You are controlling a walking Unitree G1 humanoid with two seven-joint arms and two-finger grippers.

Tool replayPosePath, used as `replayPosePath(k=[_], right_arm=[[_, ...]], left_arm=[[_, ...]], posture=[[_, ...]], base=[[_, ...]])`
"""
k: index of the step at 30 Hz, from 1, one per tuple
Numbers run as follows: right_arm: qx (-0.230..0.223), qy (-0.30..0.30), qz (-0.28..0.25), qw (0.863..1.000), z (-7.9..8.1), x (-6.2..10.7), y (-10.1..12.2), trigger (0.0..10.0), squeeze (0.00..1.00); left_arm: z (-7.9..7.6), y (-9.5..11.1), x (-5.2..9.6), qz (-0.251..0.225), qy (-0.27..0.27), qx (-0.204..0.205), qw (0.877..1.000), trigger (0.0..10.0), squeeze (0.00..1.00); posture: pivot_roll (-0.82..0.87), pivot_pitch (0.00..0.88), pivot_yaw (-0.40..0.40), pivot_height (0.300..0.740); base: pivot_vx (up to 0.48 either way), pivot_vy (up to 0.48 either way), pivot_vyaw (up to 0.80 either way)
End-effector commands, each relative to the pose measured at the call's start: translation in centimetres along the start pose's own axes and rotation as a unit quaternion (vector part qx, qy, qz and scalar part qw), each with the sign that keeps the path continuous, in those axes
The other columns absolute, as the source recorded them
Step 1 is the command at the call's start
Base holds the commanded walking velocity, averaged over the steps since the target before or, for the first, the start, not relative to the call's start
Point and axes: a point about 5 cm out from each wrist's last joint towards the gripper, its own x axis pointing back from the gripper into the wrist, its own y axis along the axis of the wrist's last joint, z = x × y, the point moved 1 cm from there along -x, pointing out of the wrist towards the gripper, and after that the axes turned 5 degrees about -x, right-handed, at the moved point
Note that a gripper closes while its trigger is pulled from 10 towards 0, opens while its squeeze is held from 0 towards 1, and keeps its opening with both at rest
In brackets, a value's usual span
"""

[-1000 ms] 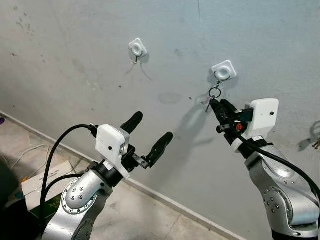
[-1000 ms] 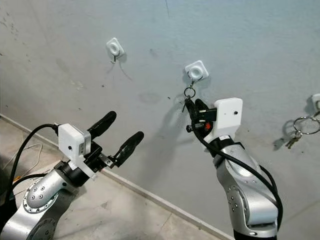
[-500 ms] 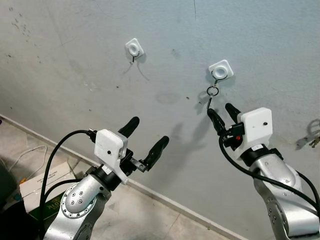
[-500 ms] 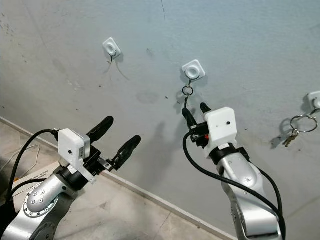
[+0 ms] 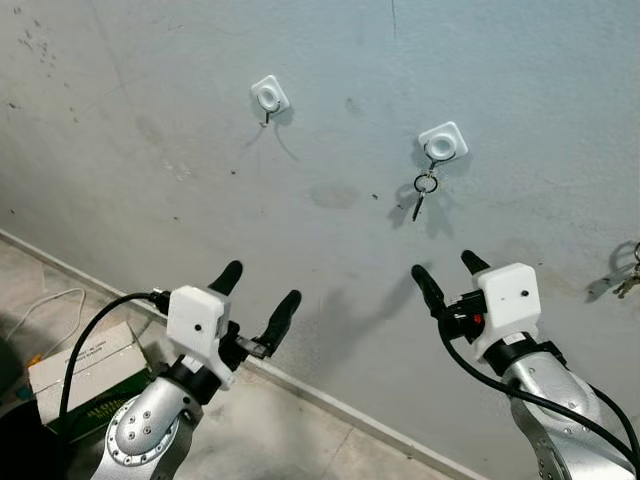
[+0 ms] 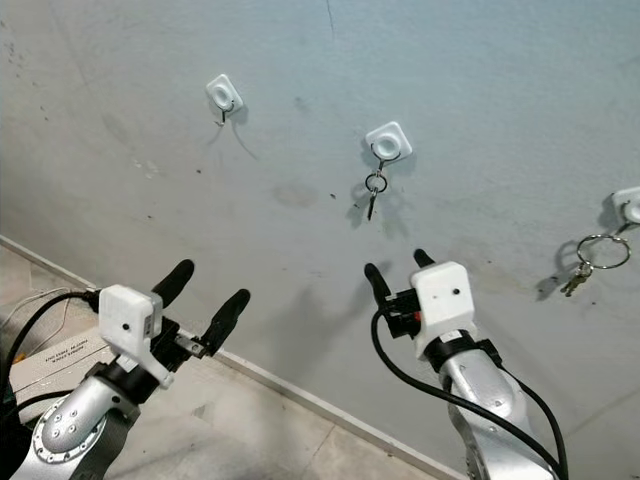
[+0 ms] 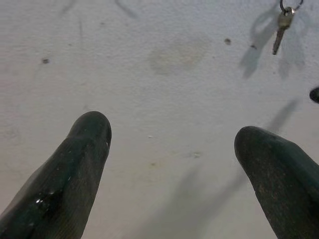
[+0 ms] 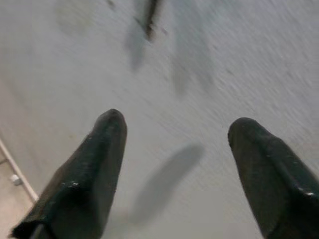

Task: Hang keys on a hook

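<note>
A small key on a ring hangs from the white square hook on the grey wall, free of both grippers. The same key is also visible in the left wrist view. My right gripper is open and empty, well below the key and away from the wall. My left gripper is open too, low at the left, holding nothing. A second white hook further left on the wall is bare.
Another hook at the far right carries a key ring with keys. A skirting board runs along the foot of the wall. A cardboard box and a white cable lie on the floor at the lower left.
My right gripper let go of the key, which now hangs on the hook, and drew back downward, open. The left arm has also lowered.
</note>
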Motion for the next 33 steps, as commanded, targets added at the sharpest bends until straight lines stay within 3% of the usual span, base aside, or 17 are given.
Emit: replayPosePath(k=[1, 7, 14, 19, 20, 21, 33], right_arm=[[-0.008, -0.020, 0.006, 1.000, -0.9, 0.0, -0.3, 10.0, 1.00], [-0.019, -0.036, 0.008, 0.999, -1.7, -0.2, -0.3, 10.0, 1.00], [-0.033, -0.029, 0.011, 0.999, -1.0, -0.6, -0.6, 10.0, 1.00], [-0.059, -0.037, 0.015, 0.997, -1.1, -0.4, -0.7, 10.0, 1.00], [-0.068, -0.039, 0.017, 0.997, -1.0, -0.4, -0.7, 10.0, 0.68], [-0.073, -0.041, 0.019, 0.996, -1.0, -0.5, -0.8, 10.0, 0.01], [-0.109, -0.034, 0.020, 0.993, 0.7, -1.3, -0.7, 10.0, 0.00]], left_arm=[[0.0, -0.2, -0.1, 0.000, 0.004, -0.004, 1.000, 10.0, 0.00], [0.1, -0.2, -0.4, -0.004, 0.008, -0.006, 1.000, 10.0, 0.00], [0.7, -0.5, -0.4, 0.012, 0.033, -0.018, 0.999, 10.0, 0.00], [0.5, -0.6, -0.8, 0.017, 0.038, -0.004, 0.999, 10.0, 0.00], [0.5, -0.6, -0.8, 0.019, 0.038, -0.004, 0.999, 10.0, 0.00], [0.6, -0.7, -0.9, 0.021, 0.038, -0.004, 0.999, 10.0, 0.00], [-0.1, -0.4, -0.8, 0.034, 0.029, 0.016, 0.999, 10.0, 0.00]], posture=[[0.01, 0.045, -0.035, 0.740], [0.01, 0.040, -0.046, 0.740], [0.01, 0.035, -0.046, 0.740], [0.01, 0.035, -0.026, 0.740], [0.01, 0.038, -0.024, 0.740], [0.01, 0.040, -0.024, 0.740], [0.03, 0.064, -0.014, 0.740]], base=[[0.000, 0.000, 0.00], [0.000, 0.000, 0.00], [0.000, 0.000, 0.00], [0.000, 0.000, 0.00], [0.000, 0.000, 0.00], [0.000, 0.000, 0.00], [0.000, 0.022, 0.00]])
